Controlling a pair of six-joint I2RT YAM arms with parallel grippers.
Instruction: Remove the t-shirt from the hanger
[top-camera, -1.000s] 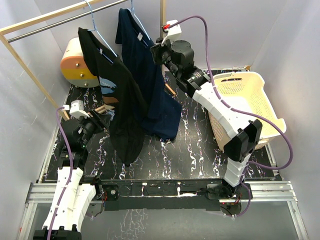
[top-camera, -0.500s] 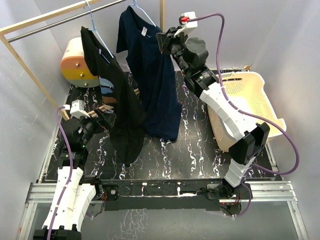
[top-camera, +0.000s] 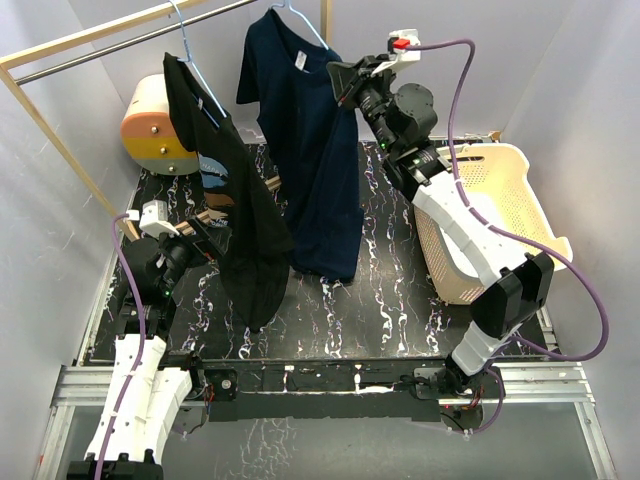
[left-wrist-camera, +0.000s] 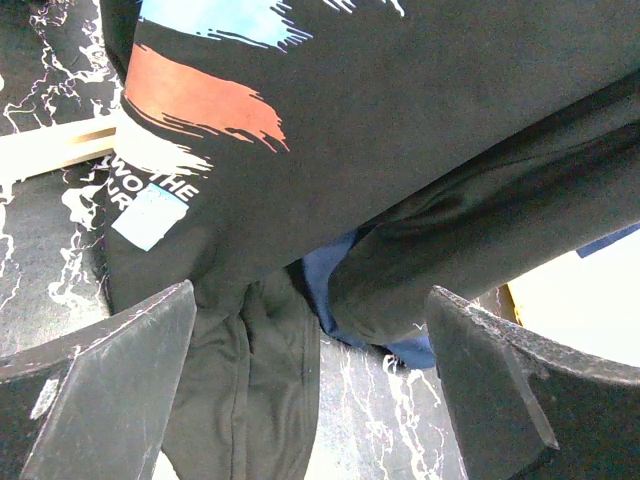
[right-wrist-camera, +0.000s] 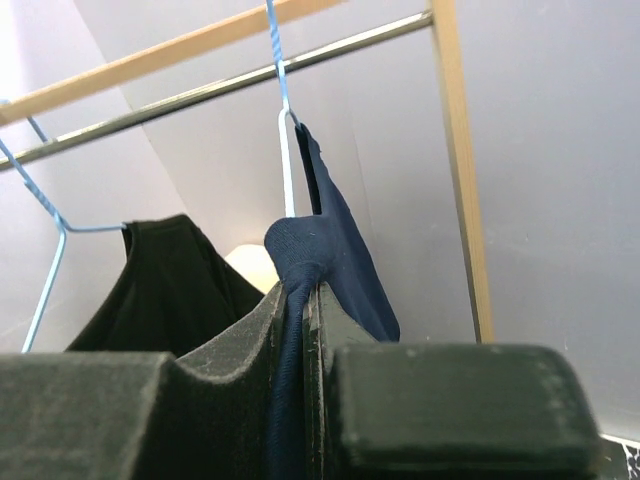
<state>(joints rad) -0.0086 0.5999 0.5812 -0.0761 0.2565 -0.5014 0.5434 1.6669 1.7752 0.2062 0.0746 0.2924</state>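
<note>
Barely started, honestly. The navy t-shirt hung on its blue hanger off the rail. The right gripper was pinching what looked like its shoulder, hard to tell. The left gripper sat spread wide by the black tee, holding nothing.

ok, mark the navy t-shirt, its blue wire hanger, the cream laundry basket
Navy t-shirt (top-camera: 320, 160): top view, chest.
Blue wire hanger (right-wrist-camera: 279, 62): right wrist view, hook stem.
Cream plastic laundry basket (top-camera: 490, 178): top view, inner wall.
</note>
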